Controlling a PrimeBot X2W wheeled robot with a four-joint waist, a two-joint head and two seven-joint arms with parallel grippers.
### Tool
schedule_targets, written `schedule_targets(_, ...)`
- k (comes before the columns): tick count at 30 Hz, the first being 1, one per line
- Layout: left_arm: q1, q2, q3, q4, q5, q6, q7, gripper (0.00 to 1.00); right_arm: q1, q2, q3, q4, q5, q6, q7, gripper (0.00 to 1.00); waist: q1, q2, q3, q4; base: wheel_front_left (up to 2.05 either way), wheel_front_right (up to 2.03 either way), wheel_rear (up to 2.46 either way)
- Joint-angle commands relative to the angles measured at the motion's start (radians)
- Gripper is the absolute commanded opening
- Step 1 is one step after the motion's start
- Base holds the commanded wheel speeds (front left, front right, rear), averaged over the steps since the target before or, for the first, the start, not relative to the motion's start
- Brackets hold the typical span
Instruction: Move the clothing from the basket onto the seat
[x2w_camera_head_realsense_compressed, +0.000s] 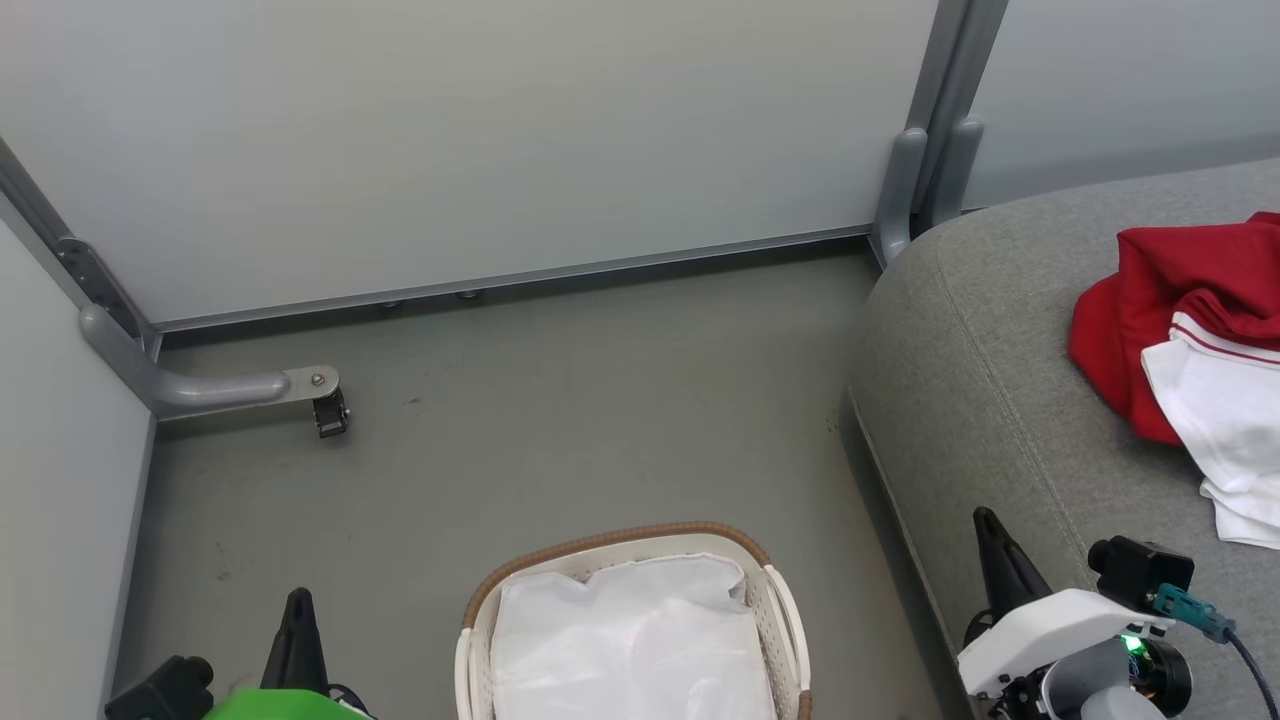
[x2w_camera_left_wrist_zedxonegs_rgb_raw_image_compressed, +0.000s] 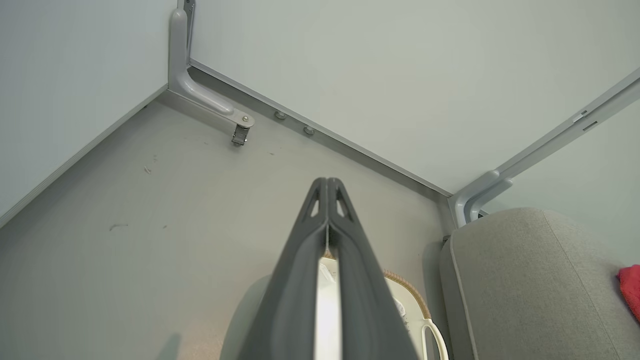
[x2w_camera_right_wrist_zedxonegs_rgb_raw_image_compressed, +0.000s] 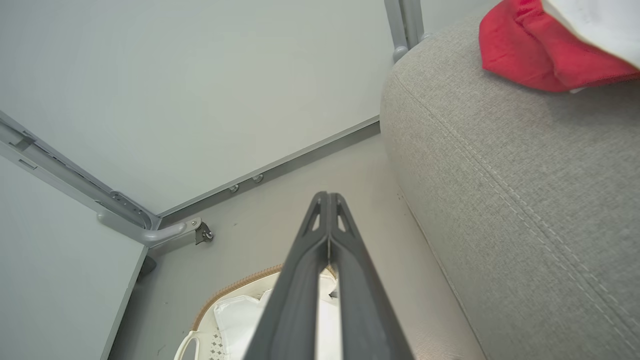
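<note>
As seen from the head camera, grey seat (x2w_camera_head_realsense_compressed: 980, 330) at right, bearing the red-and-white clothing (x2w_camera_head_realsense_compressed: 1170, 280) in a heap. On the floor (x2w_camera_head_realsense_compressed: 600, 400) beside it, basket (x2w_camera_head_realsense_compressed: 610, 538) lined with a white sheet (x2w_camera_head_realsense_compressed: 630, 640). Flanking it, left gripper (x2w_camera_left_wrist_zedxonegs_rgb_raw_image_compressed: 327, 181) and right gripper (x2w_camera_right_wrist_zedxonegs_rgb_raw_image_compressed: 328, 195), fingers pressed together.

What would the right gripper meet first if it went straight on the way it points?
Probably the bare floor just short of the wall's base rail. The shut right gripper points there, over the basket. Depth is unclear.
</note>
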Motion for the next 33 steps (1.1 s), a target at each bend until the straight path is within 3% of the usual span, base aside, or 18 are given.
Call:
schedule_targets(1, -0.033, 0.004, 0.006, -0.019, -0.038, -0.003, 0.008, 0.0, -0.014, -0.004, -0.009, -0.022, 0.043, 0.0, 0.008, 0.0, 0.0001, 0.0, 0.0, 0.0, 0.0, 0.0, 0.0)
schedule_targets(33, -0.083, 0.007, 0.04, -0.062, -0.438, -0.014, 0.12, 0.0, -0.018, -0.004, -0.073, -0.076, 0.485, -0.001, 0.12, 0.0, 0.0001, 0.0, -0.004, -0.012, 0.0, 0.0, 0.0)
